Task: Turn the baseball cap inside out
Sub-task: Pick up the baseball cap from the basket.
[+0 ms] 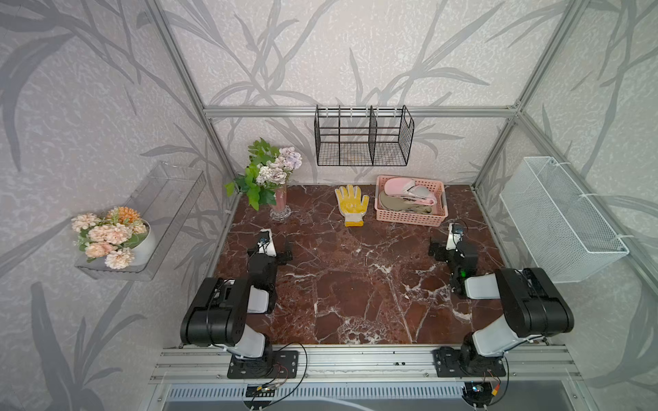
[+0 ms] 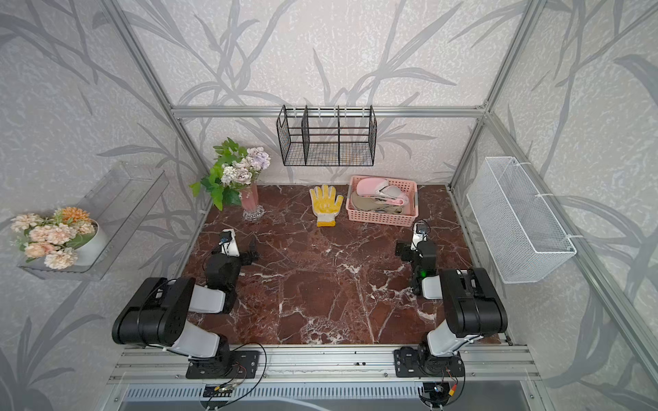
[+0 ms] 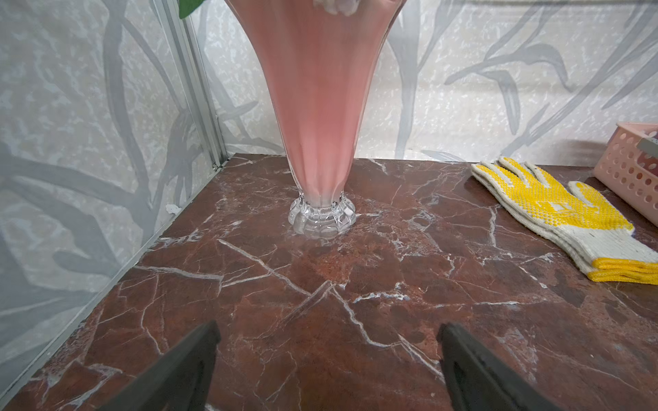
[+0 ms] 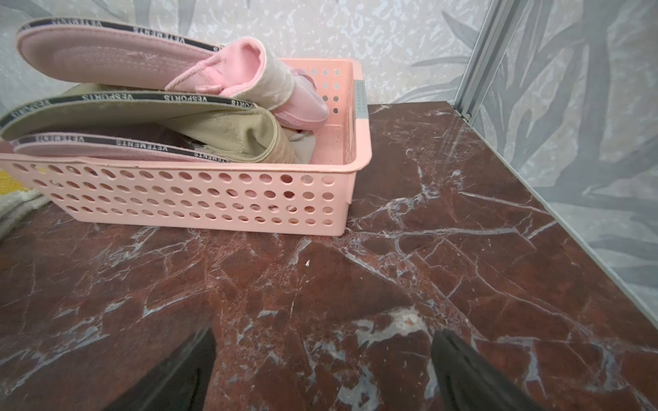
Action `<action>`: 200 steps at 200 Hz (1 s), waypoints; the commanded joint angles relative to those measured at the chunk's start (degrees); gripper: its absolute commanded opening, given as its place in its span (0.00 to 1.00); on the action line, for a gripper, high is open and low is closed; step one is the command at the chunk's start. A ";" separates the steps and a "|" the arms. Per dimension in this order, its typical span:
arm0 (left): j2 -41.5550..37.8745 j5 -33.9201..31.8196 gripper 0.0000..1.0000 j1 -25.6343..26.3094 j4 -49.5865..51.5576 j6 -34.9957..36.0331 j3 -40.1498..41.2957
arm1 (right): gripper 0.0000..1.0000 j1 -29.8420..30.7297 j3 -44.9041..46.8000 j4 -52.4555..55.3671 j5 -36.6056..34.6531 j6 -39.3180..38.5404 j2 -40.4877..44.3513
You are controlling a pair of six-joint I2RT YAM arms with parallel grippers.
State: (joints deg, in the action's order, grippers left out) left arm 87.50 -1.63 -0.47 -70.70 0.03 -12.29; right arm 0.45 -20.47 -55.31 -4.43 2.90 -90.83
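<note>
pink fabric baseball cap (image 4: 106, 60): far, in pink plastic basket (image 4: 213, 199) | nearest: right fingers (image 4: 463, 380), apart | left fingers (image 3: 477, 373): apart

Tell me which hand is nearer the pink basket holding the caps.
Right. The right hand sits just in front of the pink basket, open and empty. The left hand is across the table, nearer the flower vase, past the yellow glove.

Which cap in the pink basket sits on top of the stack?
The pink cap, its brim lying over the beige cap; a second pink cap shows only its brim beneath both.
</note>
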 commanded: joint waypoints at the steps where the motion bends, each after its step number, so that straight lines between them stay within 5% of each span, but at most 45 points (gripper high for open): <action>1: -0.48 -0.31 1.00 0.22 0.26 0.43 -1.54 | 0.99 -0.10 -0.89 -0.16 0.22 -0.61 0.30; 117: -0.74 0.35 1.00 0.14 -0.47 0.48 -1.32 | 0.99 0.20 0.91 -3.25 -1.49 -0.51 1.25; 140: -6.86 0.35 1.00 0.25 12.02 0.13 -4.88 | 0.99 1.66 3.33 -2.54 -4.68 -1.28 7.41; 162: -12.72 -2.97 1.00 0.31 28.24 -5.10 -10.72 | 0.99 2.63 0.11 13.58 -6.59 1.13 17.03; 200: -19.45 -4.52 1.00 3.22 37.00 -12.95 -13.70 | 0.99 2.59 -13.09 41.60 -2.90 8.87 22.45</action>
State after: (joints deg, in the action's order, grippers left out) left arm 70.98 -4.54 0.67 -44.88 -6.68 -24.27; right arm 2.92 -26.94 -32.62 -9.06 6.94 -70.00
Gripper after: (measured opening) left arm 0.999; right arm 0.990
